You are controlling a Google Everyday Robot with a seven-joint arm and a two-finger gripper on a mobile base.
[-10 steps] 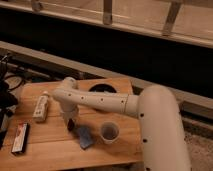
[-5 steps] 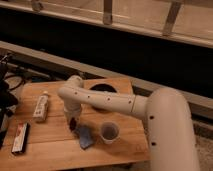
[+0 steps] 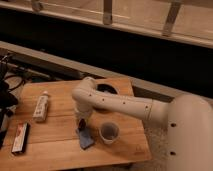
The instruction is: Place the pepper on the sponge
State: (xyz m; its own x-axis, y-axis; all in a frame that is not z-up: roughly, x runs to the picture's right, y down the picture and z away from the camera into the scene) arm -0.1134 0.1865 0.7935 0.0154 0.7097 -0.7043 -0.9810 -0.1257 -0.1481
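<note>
A blue sponge [image 3: 86, 139] lies flat on the wooden table [image 3: 55, 150], near its front middle. My gripper [image 3: 81, 124] points straight down from the white arm [image 3: 115, 104], with its tip just above the sponge's far left corner. A small dark reddish thing at the tip, which looks like the pepper [image 3: 80, 128], sits right at the sponge's edge. Whether it rests on the sponge or hangs above it I cannot tell.
A grey cup [image 3: 109, 132] stands just right of the sponge. A black bowl [image 3: 105, 90] sits at the back behind the arm. A white bottle [image 3: 41, 106] lies at the left, and a black and white box [image 3: 20, 137] near the left front edge.
The gripper has moved right, from left of the sponge to over its far left corner. The sponge, cup and bottle have stayed put.
</note>
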